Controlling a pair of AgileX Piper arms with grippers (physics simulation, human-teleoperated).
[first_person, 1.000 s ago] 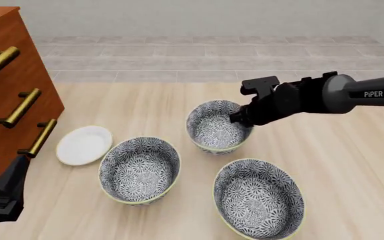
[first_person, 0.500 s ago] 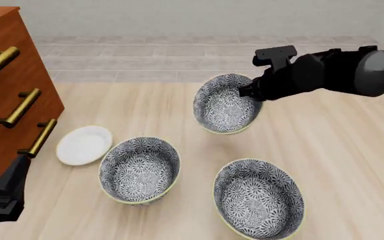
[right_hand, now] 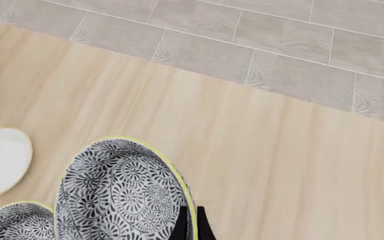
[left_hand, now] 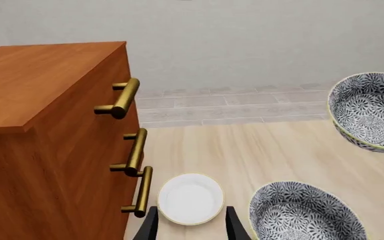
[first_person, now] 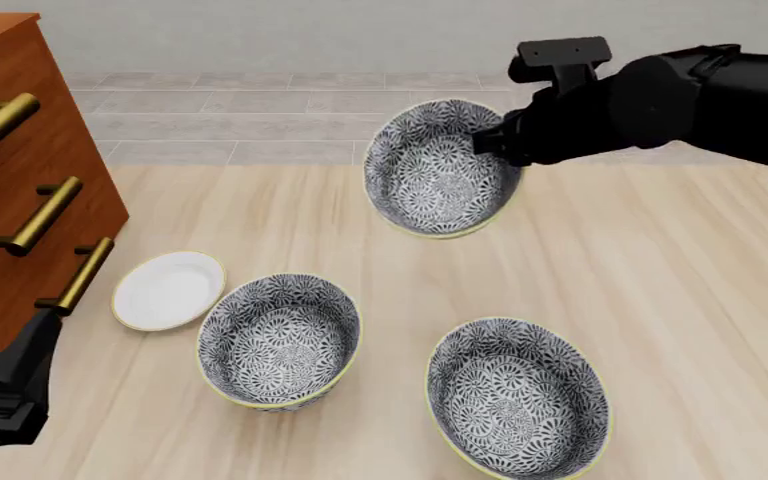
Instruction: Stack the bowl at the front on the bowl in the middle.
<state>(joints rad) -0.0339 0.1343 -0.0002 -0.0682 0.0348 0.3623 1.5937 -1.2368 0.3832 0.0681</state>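
Observation:
The bowl at the front (first_person: 438,170), the floral one farthest forward from the arms, hangs tilted in the air above the table. My right gripper (first_person: 494,140) is shut on its right rim. In the right wrist view the dark fingertips (right_hand: 180,225) pinch that rim, one inside and one outside the bowl (right_hand: 122,192). The bowl in the middle (first_person: 280,338) stands upright on the table, below and to the left of the lifted one. It also shows in the left wrist view (left_hand: 305,215). My left gripper (first_person: 17,385) is open and empty at the near left edge.
A third floral bowl (first_person: 518,398) stands at the near right. A small white dish (first_person: 168,290) lies left of the middle bowl. A wooden dresser (first_person: 24,180) with brass handles fills the left side. Grey tiles run along the far edge.
My right gripper has raised the floral bowl off the table, carrying it higher and slightly left. The left arm and the other two bowls have not moved.

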